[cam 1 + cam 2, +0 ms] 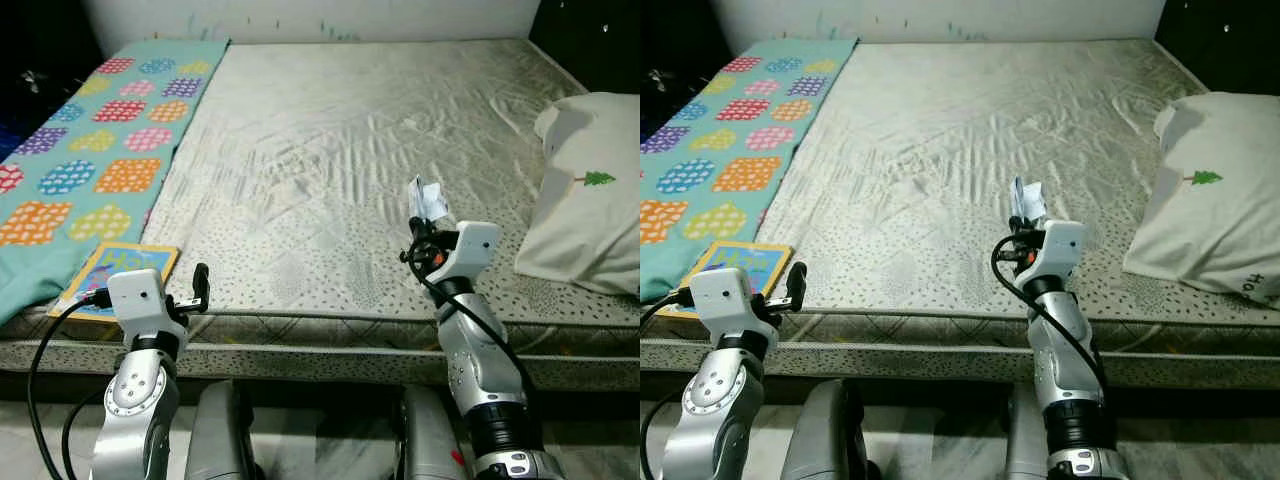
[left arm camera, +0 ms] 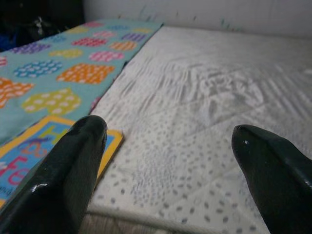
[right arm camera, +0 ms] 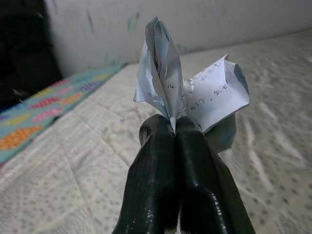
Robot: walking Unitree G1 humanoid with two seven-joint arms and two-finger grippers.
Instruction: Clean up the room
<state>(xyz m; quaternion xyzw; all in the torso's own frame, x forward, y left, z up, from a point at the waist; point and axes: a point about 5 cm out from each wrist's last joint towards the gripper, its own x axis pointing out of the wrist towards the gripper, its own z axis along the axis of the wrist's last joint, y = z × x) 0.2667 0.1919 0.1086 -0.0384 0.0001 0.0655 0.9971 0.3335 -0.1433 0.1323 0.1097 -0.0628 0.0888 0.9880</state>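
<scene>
A crumpled piece of white paper (image 1: 428,199) with handwriting sticks up from my right gripper (image 1: 419,229), which is shut on it above the near part of the mattress (image 1: 330,140). In the right wrist view the paper (image 3: 195,92) fans out above the two pressed-together fingers (image 3: 165,170). My left gripper (image 1: 201,288) is open, held over the mattress's front edge, just right of a colourful picture book (image 1: 118,275). The left wrist view has both fingers (image 2: 63,180) wide apart with the book (image 2: 29,156) behind one of them.
A teal blanket (image 1: 90,150) with coloured patches covers the bed's left side, the book lying at its near end. A white pillow (image 1: 590,190) with a small green tree lies at the right edge. A white wall runs behind the bed.
</scene>
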